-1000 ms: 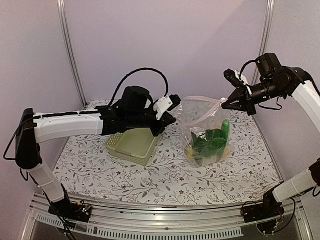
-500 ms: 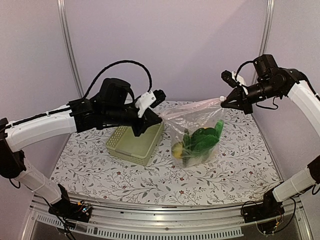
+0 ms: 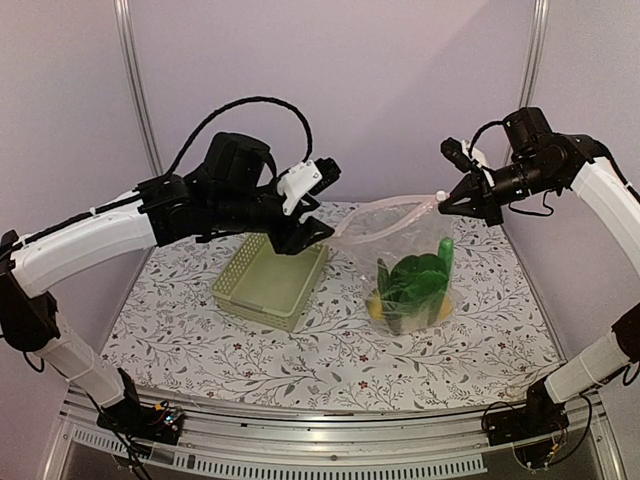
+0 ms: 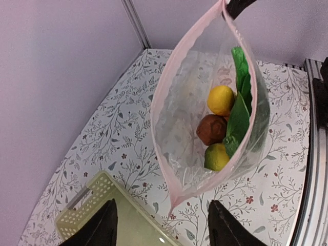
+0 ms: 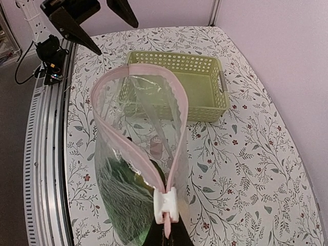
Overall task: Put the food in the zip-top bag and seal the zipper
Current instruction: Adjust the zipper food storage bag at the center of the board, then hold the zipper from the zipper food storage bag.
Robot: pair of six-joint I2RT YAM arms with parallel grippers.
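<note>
The clear zip-top bag (image 3: 405,255) hangs from my right gripper (image 3: 452,203), which is shut on the end of the pink zipper (image 5: 137,148) just behind its white slider (image 5: 167,205). The mouth gapes open. Inside the bag lies the food: green bok choy (image 3: 415,280), a cucumber (image 3: 450,255), a yellow piece (image 4: 221,99), a brown piece (image 4: 211,129) and a yellow-green piece (image 4: 216,156). My left gripper (image 4: 164,225) stands open. The bag's free corner (image 4: 172,205) dangles loose between its dark fingers (image 4: 105,225) without touching them.
The pale green lattice basket (image 3: 268,282) sits on the flowered table (image 3: 330,365) left of the bag, below my left gripper. Metal posts (image 3: 140,100) and walls close the back. An aluminium rail (image 3: 330,445) runs along the near edge.
My left gripper has opened and let go of the bag's left corner. The stretched mouth has gone slack and the bag has swung back to the right under my right gripper.
</note>
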